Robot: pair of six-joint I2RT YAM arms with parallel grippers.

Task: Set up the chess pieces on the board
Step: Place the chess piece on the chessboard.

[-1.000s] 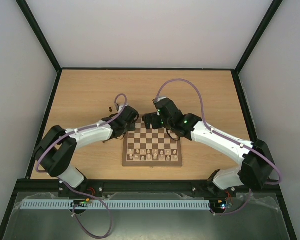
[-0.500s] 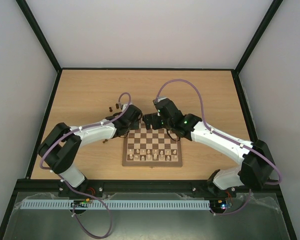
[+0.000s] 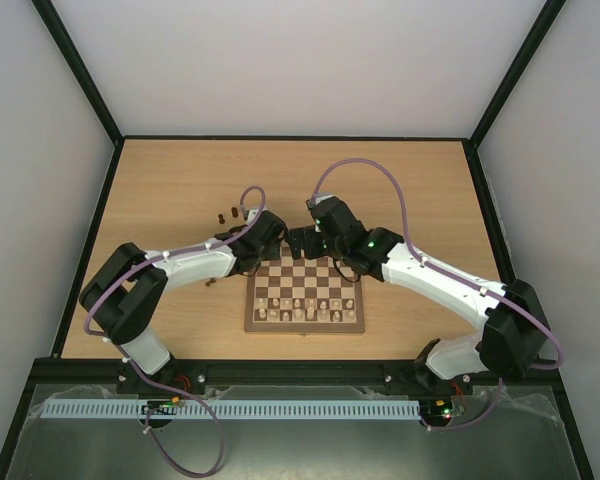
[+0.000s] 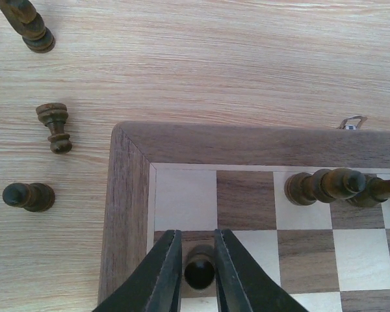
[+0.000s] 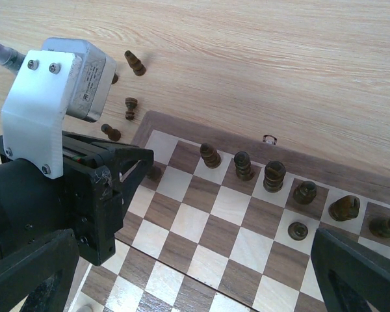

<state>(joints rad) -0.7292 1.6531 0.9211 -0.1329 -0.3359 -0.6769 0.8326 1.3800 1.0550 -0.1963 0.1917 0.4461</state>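
One dark pawn (image 4: 199,268) sits clenched in the left hand (image 4: 197,242) near a corner of the board (image 4: 127,195); a skewed release could topple it, while the right hand (image 5: 195,273) hangs released.

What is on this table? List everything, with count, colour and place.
board: one, brown-and-cream checks, table centre.
pale pieces: many, light wood, board's near rows.
chess pieces: at least six, dark brown, board's far row.
loose pieces: at least three, dark brown, tabletop beside board's far-left corner.
tabletop: one, light wood.
left gripper: black, shut on a dark piece near that corner.
right gripper: black, open above the board.
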